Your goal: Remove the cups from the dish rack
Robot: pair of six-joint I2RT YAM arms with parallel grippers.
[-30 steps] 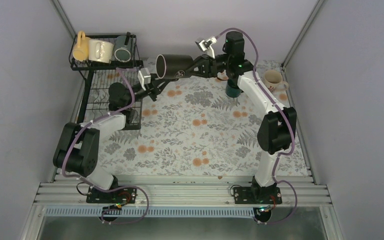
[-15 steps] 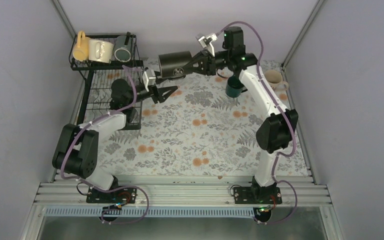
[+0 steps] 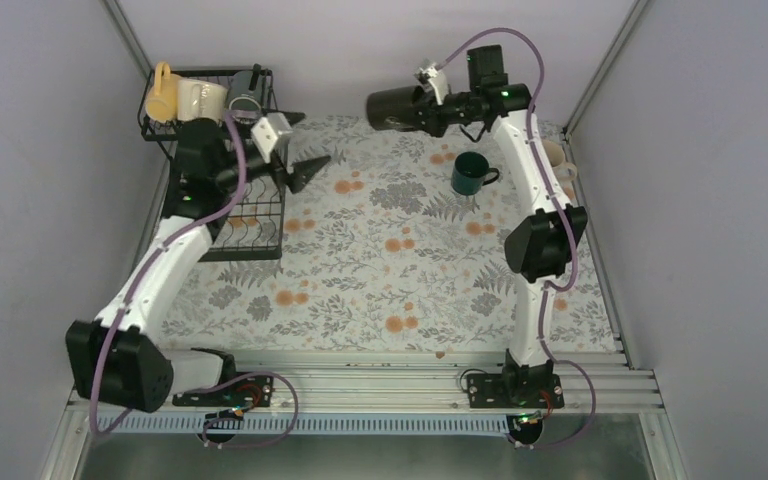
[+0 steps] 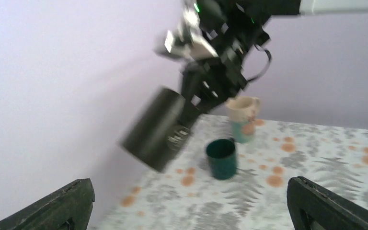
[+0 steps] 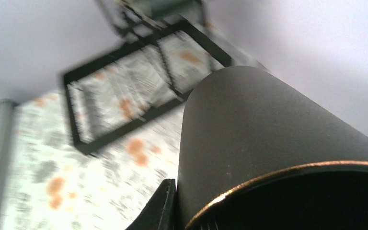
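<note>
My right gripper [image 3: 428, 108] is shut on the rim of the black mug [image 3: 390, 108], holding it on its side in the air over the far table. In the right wrist view one finger [image 5: 165, 206] presses the mug's outer wall [image 5: 268, 153]; the other finger is hidden. My left gripper [image 3: 305, 143] hangs open and empty beside the dish rack [image 3: 182, 200], its fingertips [image 4: 67, 201] far apart. The yellow mug [image 3: 163, 92], cream mug [image 3: 200, 98] and dark grey mug [image 3: 245, 102] sit on the rack's upper shelf. The dark green mug [image 3: 470, 172] and beige mug [image 3: 550, 155] stand on the table.
The flowered table mat [image 3: 400, 270] runs from the rack to the right wall. The green mug [image 4: 222, 158] and beige mug [image 4: 243, 115] stand apart, to the right of the held black mug [image 4: 160, 127]. Grey walls close in the back and both sides.
My left gripper opened, let go of the black mug and pulled back left toward the rack. The right arm carried the mug rightward and farther back.
</note>
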